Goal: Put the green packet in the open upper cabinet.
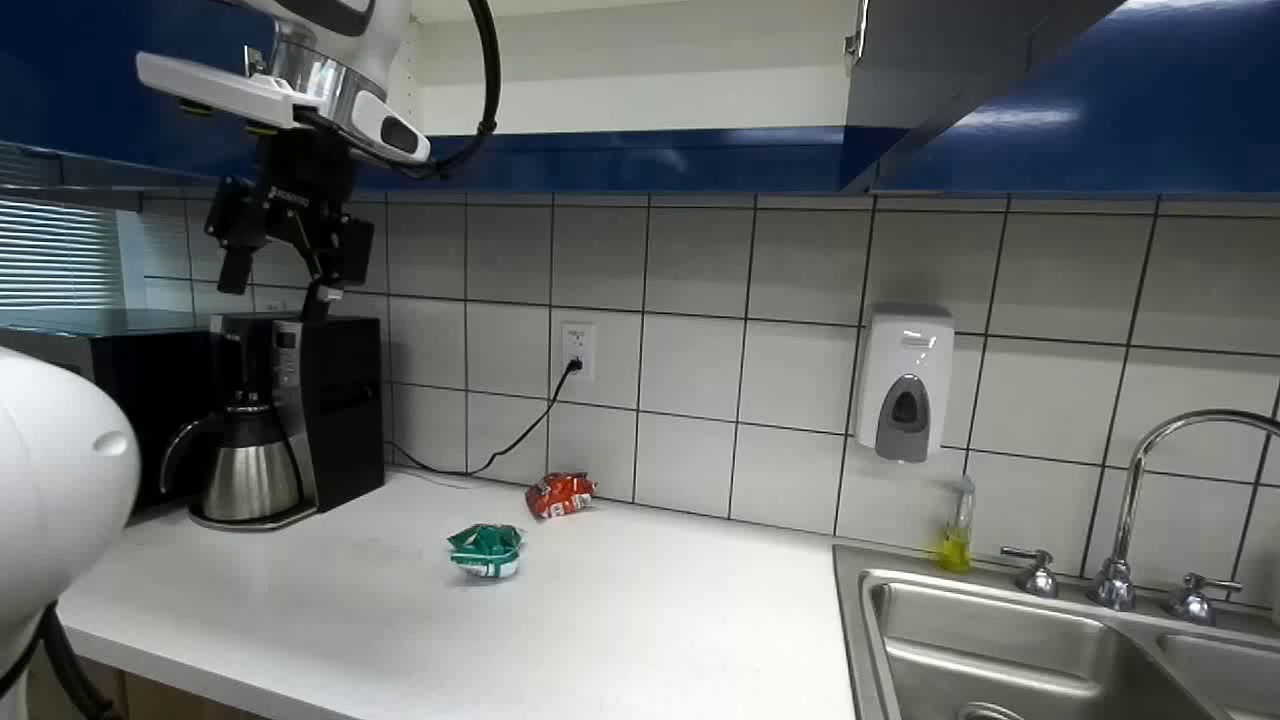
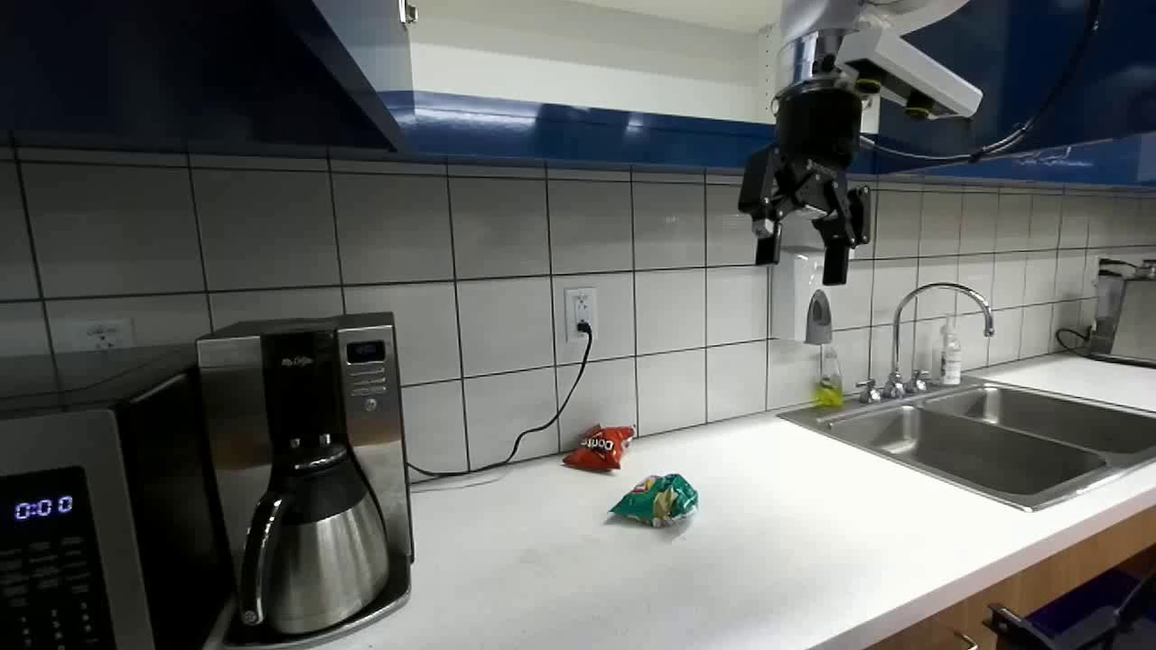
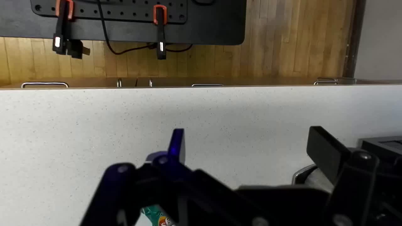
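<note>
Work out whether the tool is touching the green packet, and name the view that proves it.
Apart. An exterior view shows it: the tool hangs well above the counter, with tiled wall visible between it and the green packet below.

Smooth white robot arm (image 1: pixel 60 480) with a shiny silver collar (image 1: pixel 315 76), a thick black cable (image 1: pixel 491 75), and a black, jointed hand (image 2: pixel 802 259) showing round screws (image 3: pixel 365 155).

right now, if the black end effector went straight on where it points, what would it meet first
Probably the white speckled countertop: the black end effector points down, jaws apart, and the wrist view shows that surface between them. Depth is unclear; the silver metal carafe appears close beside one jaw there.
</note>
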You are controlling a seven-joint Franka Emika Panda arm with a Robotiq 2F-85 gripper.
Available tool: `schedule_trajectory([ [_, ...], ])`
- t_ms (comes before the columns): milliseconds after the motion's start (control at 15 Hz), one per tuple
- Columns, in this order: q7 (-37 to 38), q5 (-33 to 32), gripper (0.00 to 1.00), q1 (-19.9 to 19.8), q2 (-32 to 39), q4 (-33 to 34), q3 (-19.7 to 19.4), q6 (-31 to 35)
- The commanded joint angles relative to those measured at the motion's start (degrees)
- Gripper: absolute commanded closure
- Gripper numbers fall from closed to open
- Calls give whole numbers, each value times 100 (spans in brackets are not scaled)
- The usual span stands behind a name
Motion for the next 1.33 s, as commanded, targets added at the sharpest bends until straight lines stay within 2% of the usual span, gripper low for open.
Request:
schedule_trajectory([
  [0,-75,63,0,-145,11,16,104,-32],
  [667,-116,26,0,-177,16,-39,80,18],
  [1267,-278,-59,0,-289,177,-657,35,260],
])
